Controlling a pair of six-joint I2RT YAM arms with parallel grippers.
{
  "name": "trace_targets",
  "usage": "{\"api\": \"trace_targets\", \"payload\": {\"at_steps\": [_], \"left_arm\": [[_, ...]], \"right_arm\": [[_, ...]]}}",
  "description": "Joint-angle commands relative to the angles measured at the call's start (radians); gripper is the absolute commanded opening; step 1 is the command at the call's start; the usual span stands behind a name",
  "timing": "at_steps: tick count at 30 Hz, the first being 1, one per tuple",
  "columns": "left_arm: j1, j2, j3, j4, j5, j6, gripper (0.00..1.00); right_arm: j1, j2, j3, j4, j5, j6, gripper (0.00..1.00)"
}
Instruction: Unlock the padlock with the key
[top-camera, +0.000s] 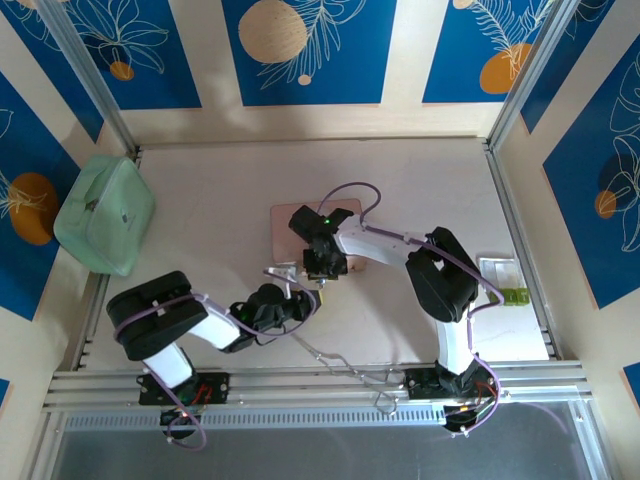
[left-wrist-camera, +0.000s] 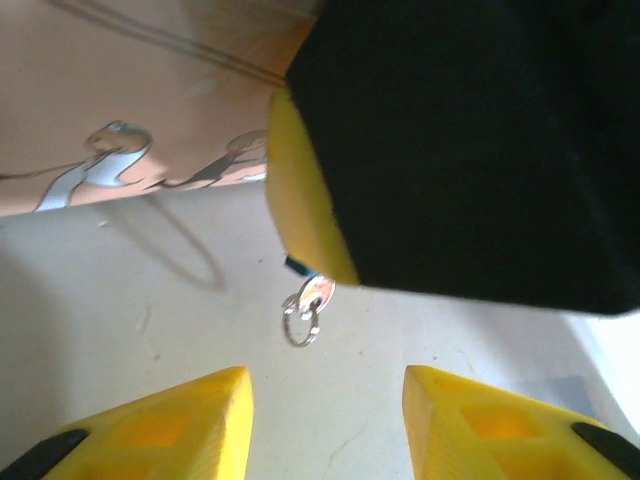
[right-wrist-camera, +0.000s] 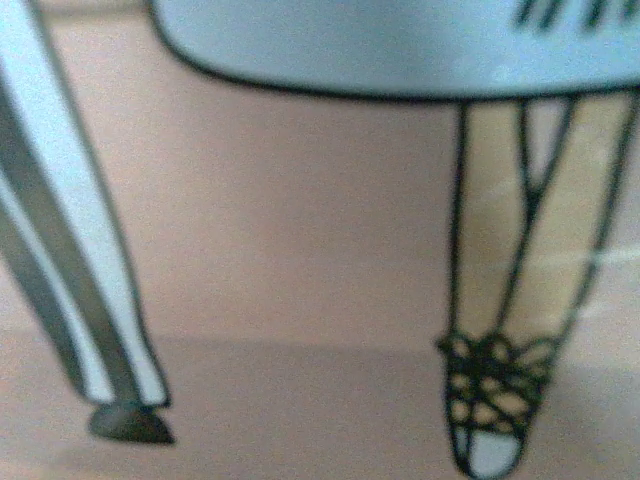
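A blue sliver of the padlock (left-wrist-camera: 297, 266) peeks out under a yellow finger (left-wrist-camera: 305, 190) of my right gripper (top-camera: 325, 268), which is shut on it at the front edge of the pink tin (top-camera: 290, 225). The silvery key (left-wrist-camera: 316, 293) sticks out of the padlock, and its ring (left-wrist-camera: 300, 328) dangles just above the table. My left gripper (left-wrist-camera: 325, 378) is open a short way in front of the key, with nothing between its yellow fingers (left-wrist-camera: 190, 420). In the top view the left gripper (top-camera: 300, 300) points up-right at the right one.
The pink tin (left-wrist-camera: 100, 100) with drawn figures lies right behind the grip, and its lid (right-wrist-camera: 300, 250) is very close under the right wrist camera. A green pouch (top-camera: 105, 215) sits at the far left. A white tray (top-camera: 503, 280) is at the right edge. A thin wire (top-camera: 335, 358) lies near the arm bases.
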Motion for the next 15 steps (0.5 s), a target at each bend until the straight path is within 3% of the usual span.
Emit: {"api": "trace_targets", "payload": {"at_steps": [1, 4, 15], "left_arm": [[-0.007, 0.035, 0.023, 0.07, -0.008, 0.018, 0.45], [-0.006, 0.072, 0.046, 0.067, -0.008, 0.009, 0.46], [0.007, 0.11, 0.057, 0.086, -0.014, -0.019, 0.36]], "right_arm": [[-0.012, 0.007, 0.02, -0.013, -0.105, -0.014, 0.21], [-0.016, 0.009, 0.012, -0.004, -0.116, -0.012, 0.21], [-0.027, 0.004, 0.015, 0.001, -0.145, -0.012, 0.21]]}}
